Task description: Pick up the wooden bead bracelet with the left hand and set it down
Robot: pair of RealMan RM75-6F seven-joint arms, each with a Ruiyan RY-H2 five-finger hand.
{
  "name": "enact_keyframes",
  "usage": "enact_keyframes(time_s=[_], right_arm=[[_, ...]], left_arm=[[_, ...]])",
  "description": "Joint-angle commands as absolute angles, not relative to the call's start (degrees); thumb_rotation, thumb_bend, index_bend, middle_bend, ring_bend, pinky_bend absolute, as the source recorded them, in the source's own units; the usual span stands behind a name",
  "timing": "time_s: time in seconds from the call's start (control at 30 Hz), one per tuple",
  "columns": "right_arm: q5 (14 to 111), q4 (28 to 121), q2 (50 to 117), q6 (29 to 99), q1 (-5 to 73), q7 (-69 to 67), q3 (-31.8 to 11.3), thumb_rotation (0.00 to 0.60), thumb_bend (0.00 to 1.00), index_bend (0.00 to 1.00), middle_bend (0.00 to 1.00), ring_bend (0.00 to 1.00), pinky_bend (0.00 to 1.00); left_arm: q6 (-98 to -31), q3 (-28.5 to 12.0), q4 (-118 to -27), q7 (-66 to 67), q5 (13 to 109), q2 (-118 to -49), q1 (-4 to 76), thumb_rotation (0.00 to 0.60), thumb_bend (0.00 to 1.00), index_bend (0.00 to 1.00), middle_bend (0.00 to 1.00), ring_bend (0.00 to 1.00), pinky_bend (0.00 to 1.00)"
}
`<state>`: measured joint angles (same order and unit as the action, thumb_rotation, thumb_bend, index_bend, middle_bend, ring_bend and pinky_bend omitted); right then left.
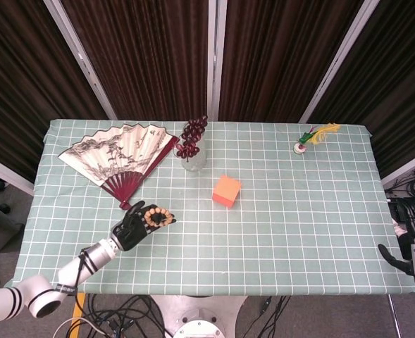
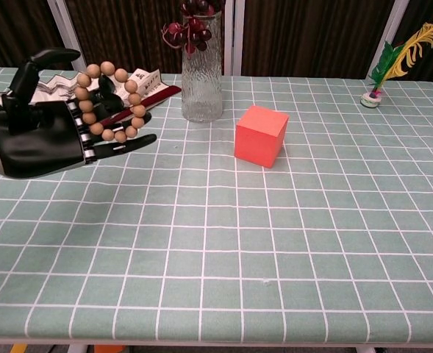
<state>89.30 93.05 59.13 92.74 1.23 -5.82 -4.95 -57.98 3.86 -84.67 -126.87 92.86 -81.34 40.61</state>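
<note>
Your left hand (image 2: 43, 140) is raised above the near-left part of the table (image 1: 306, 218), palm turned up, and it carries the wooden bead bracelet (image 2: 107, 100), which lies on the outstretched fingers (image 2: 120, 145) with the thumb standing apart to the left. In the head view the bracelet sits as a small ring of light beads at the fingertip end of the hand, just near of the handle of the folding fan (image 1: 120, 158). The fan lies spread open on the far-left side of the table. To the right of it stands a glass vase (image 2: 201, 79) with dark red berries, and an orange cube (image 2: 261, 135) sits near the table's middle. A small feathered ornament (image 1: 311, 137) rests at the far right. Your right hand (image 1: 411, 239) hangs off the right edge of the table, and its fingers are spread.
</note>
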Motion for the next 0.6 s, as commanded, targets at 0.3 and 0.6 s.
enact_keyframes(time_s=[0.3, 0.6], right_arm=[[89.8, 95.9, 55.4, 93.6, 1.7, -3.9, -6.4, 0.600, 0.10, 0.00, 0.10, 0.00, 0.00], [89.0, 96.8, 53.8, 91.6, 2.9, -4.7, -6.9, 0.600, 0.10, 0.00, 0.10, 0.00, 0.00]], left_arm=[[-54.9, 0.4, -84.2, -99.3, 81.5, -83.4, 38.4, 0.184, 0.31, 0.56, 0.64, 0.26, 0.20], [-44.0, -3.7, -89.4, -109.0, 76.2, -79.6, 38.6, 0.348, 0.40, 0.54, 0.66, 0.27, 0.19]])
